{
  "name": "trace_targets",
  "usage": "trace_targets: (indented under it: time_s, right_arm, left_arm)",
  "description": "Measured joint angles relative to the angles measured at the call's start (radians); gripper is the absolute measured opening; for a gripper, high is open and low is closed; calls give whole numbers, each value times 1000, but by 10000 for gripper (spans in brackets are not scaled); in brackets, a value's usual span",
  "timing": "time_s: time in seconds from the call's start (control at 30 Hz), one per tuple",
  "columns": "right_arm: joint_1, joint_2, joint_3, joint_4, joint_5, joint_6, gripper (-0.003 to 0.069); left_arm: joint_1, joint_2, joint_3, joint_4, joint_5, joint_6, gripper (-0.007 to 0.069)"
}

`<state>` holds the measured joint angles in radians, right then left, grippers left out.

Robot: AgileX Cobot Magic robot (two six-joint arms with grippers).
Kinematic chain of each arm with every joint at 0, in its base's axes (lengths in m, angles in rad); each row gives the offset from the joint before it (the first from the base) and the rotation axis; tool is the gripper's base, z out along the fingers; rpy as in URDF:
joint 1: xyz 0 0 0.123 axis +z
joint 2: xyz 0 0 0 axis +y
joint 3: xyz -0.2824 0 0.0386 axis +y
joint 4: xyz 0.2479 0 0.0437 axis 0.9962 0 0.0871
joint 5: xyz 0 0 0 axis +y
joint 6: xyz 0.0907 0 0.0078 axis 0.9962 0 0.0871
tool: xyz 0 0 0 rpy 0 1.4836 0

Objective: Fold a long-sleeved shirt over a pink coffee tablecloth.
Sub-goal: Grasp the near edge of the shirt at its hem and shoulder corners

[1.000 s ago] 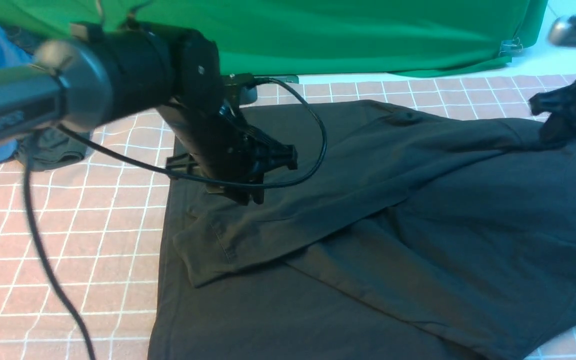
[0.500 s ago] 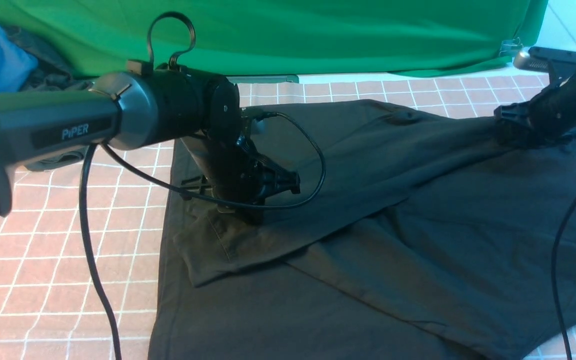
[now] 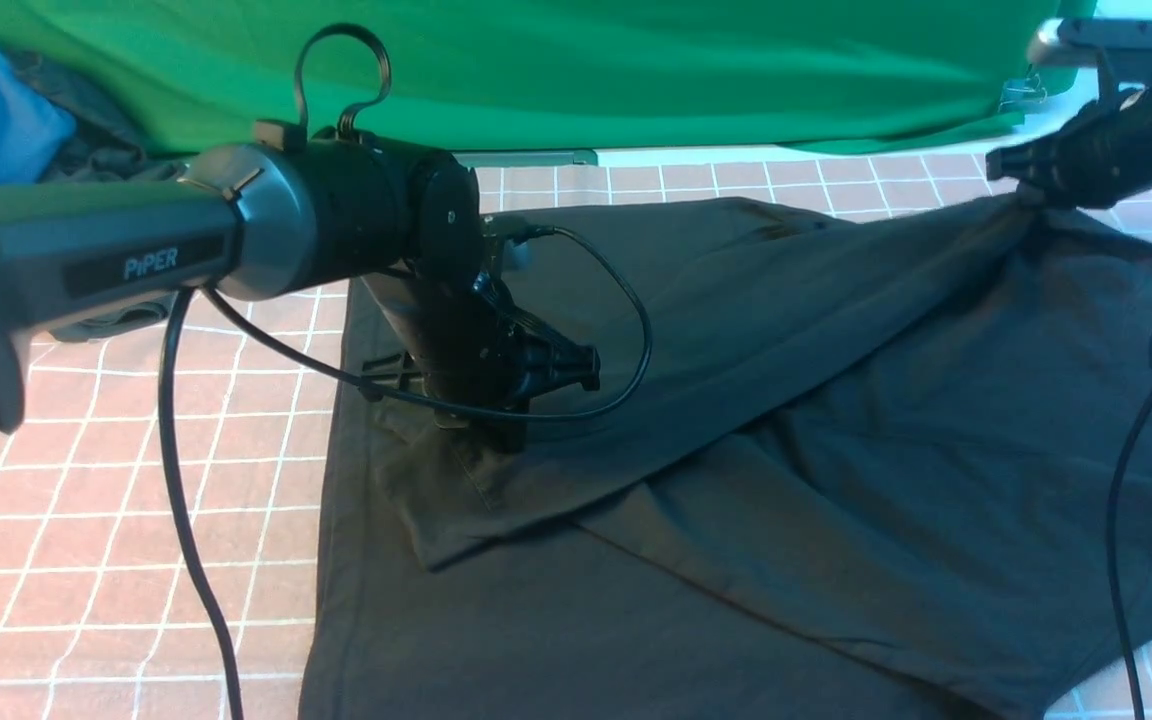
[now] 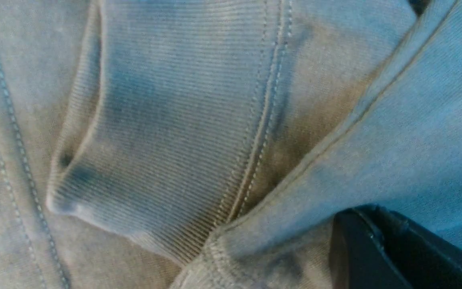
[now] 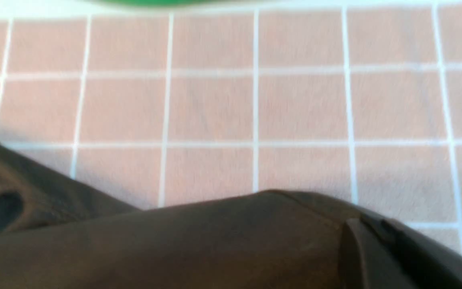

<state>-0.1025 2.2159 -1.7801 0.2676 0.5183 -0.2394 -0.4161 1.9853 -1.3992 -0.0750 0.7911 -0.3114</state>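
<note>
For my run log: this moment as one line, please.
left gripper: shut on sleeve; right gripper: shut on raised shoulder; long-sleeved shirt: on pink tablecloth

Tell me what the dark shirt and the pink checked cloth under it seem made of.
Shirt: soft matte knit, likely cotton jersey; the cuff shows fine ribbing and stitched seams. Tablecloth: matte fabric, pink with white grid lines; it lies flat, but its weave is too blurred to tell.

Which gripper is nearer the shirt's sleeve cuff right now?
Left. The left gripper is down on the sleeve cuff of the long-sleeved shirt. The right gripper is far off, pinching the shirt's shoulder up off the cloth.
</note>
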Motion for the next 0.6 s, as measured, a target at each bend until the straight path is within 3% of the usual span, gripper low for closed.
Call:
trace_targets:
  time_s: [0.07, 0.23, 0.33, 0.47, 0.6]
  right_arm:
    - [0, 0, -6, -1, 16, 0, 119]
    - [0, 0, -9, -3, 95, 1, 395]
    - [0, -6, -9, -3, 202, 43, 512]
    - [4, -16, -9, -4, 344, 86, 516]
    - [10, -16, -9, -6, 326, 94, 458]
  left_arm:
    - [0, 0, 0, -3, 1, 0, 85]
    - [0, 0, 0, -7, 9, 1, 85]
    - [0, 0, 0, -10, 18, 1, 85]
    - [0, 0, 0, -10, 24, 1, 85]
    - [0, 0, 0, -10, 26, 1, 85]
